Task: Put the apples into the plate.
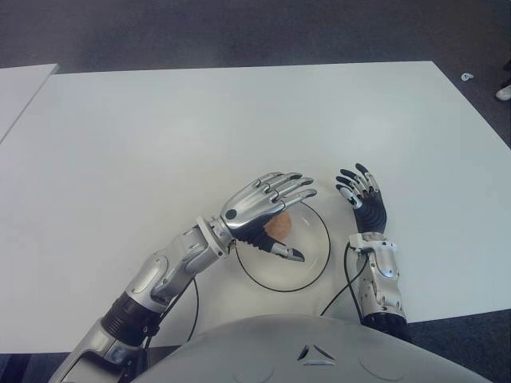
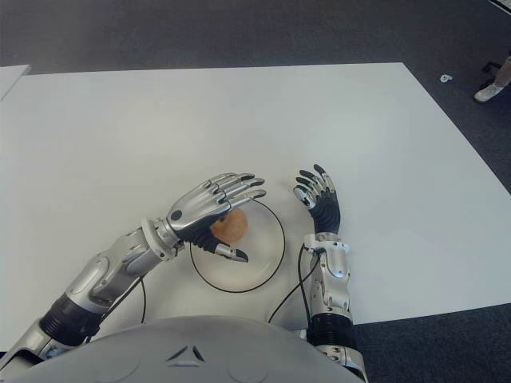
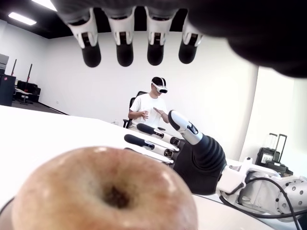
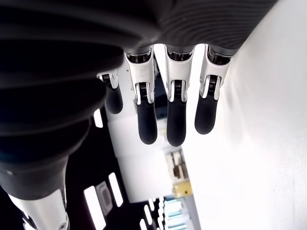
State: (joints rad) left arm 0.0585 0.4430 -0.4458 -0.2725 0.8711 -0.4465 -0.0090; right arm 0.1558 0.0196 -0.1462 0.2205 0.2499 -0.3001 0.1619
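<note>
White matte table [image 1: 160,136] | round cream-white plate [image 1: 315,259] holds russet apple [image 1: 279,226], mostly hidden under left hand [image 1: 263,203], fingers spread, gripping nothing | right hand [image 1: 363,195] beside plate's right, fingers relaxed, empty

No text, label, brand, number or sign can be read anywhere in these views, neither on the table, the plate nor the hands.
</note>
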